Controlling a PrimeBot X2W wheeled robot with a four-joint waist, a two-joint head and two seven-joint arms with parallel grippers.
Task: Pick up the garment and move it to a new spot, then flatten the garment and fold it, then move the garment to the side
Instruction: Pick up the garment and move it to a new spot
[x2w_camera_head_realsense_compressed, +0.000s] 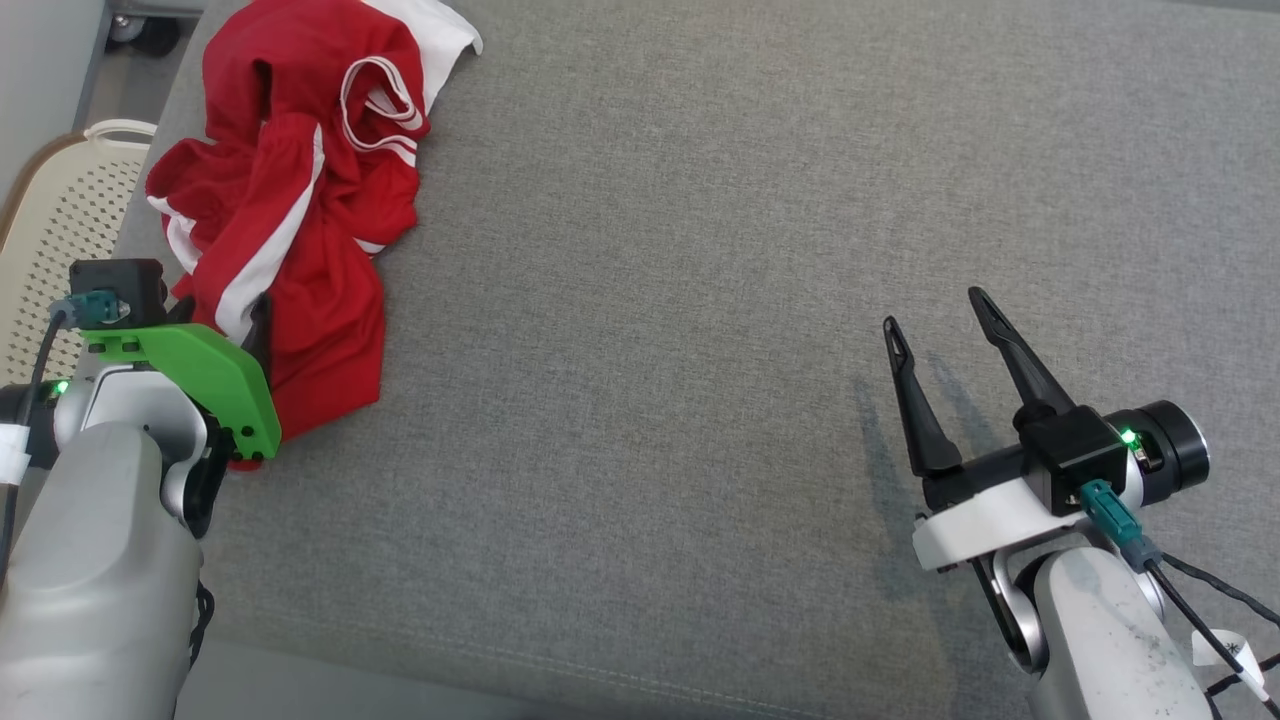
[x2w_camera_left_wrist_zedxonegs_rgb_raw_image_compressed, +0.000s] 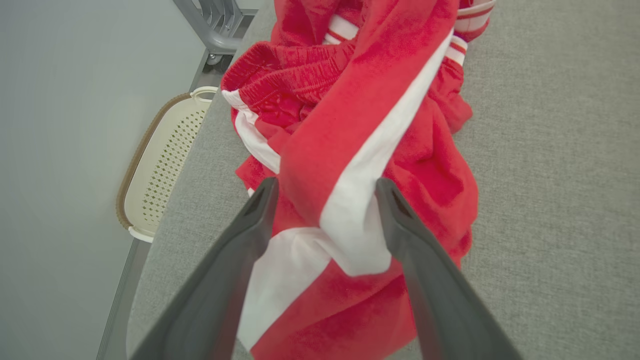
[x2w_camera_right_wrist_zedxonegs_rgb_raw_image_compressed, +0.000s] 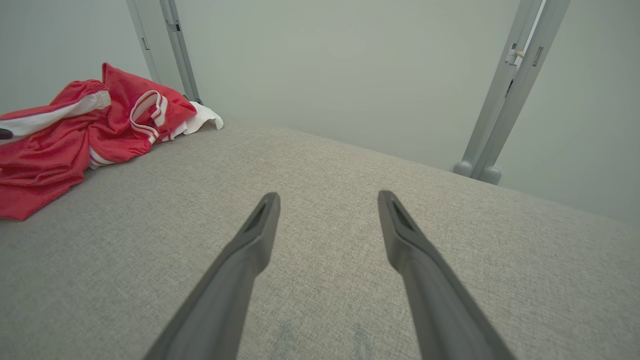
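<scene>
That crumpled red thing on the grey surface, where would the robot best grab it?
Probably the raised fold with the white stripe at the near end of the red garment. It stands up from the heap, so two fingers can close across it. Come from the robot's side, as the left gripper does: its open fingers straddle that fold.
</scene>
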